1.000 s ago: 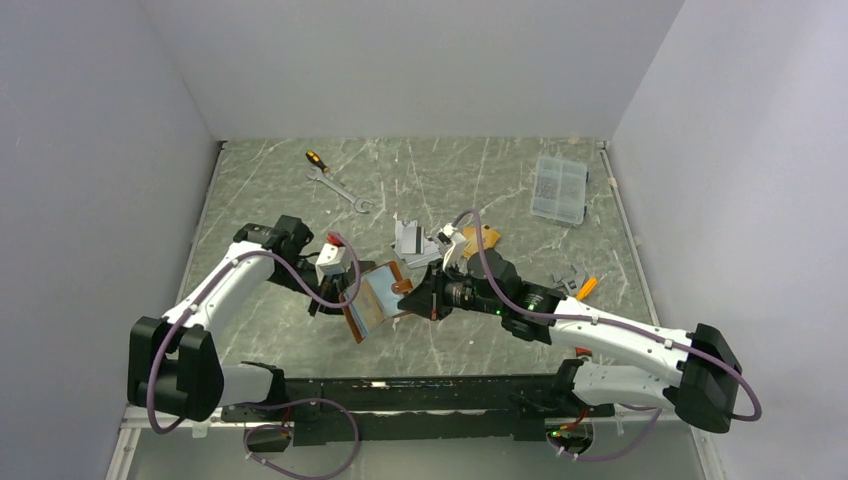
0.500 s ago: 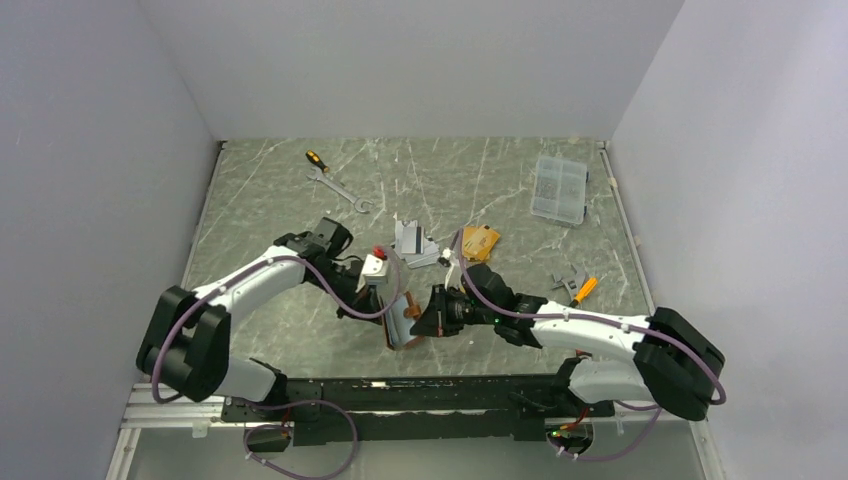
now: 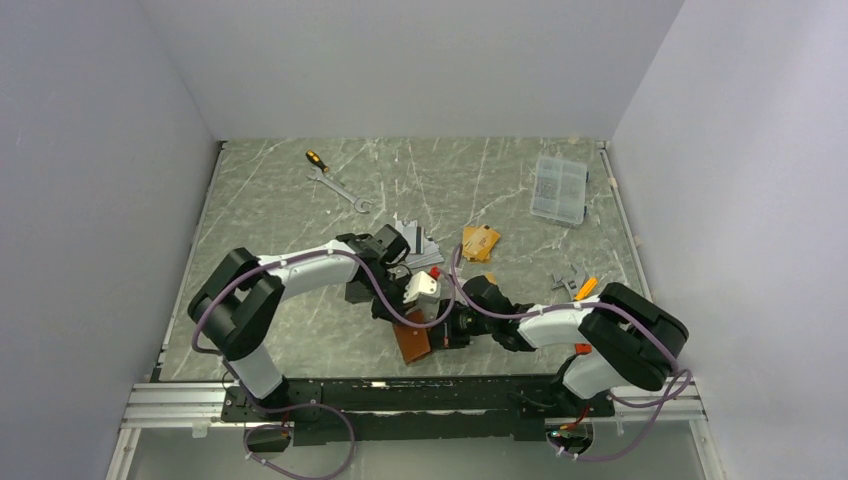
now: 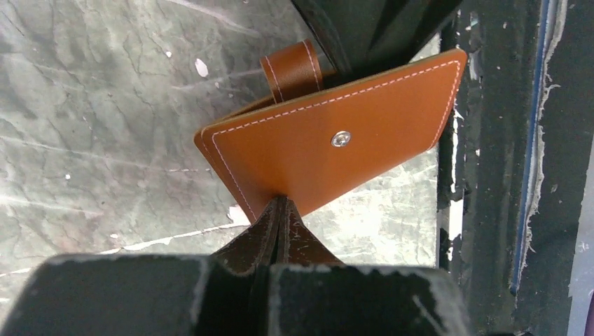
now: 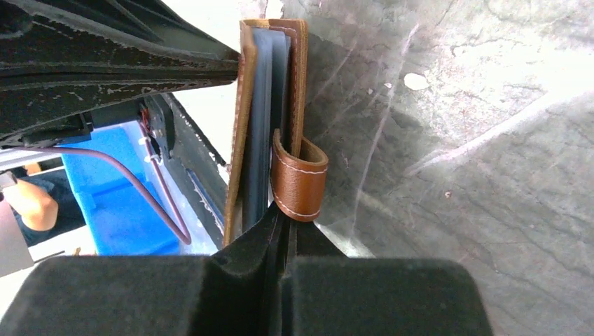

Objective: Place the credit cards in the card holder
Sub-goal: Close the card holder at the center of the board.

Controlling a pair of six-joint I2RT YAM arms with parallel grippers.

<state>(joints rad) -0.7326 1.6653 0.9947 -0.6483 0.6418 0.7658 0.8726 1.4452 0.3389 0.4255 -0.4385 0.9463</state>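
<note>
The tan-brown card holder (image 3: 411, 344) hangs folded almost shut just above the table's near edge, held between both grippers. In the left wrist view its outer cover (image 4: 329, 140) with the snap button faces me. My left gripper (image 4: 280, 201) is shut on that cover's lower edge. My right gripper (image 5: 284, 213) is shut on the opposite edge, where the strap (image 5: 300, 183) curls over. Dark inner sleeves (image 5: 265, 105) show between the covers. Gold-orange credit cards (image 3: 480, 242) and silver-grey credit cards (image 3: 414, 238) lie on the table behind the grippers.
A wrench (image 3: 341, 189) and a small screwdriver (image 3: 315, 160) lie at the back left. A clear plastic box (image 3: 560, 188) sits at the back right. Small tools (image 3: 575, 286) lie at the right. The dark front rail (image 3: 420, 392) runs just below the card holder.
Both grippers have carried the card holder to the right and toward the near edge. It was spread open a second ago and is now folded almost shut.
</note>
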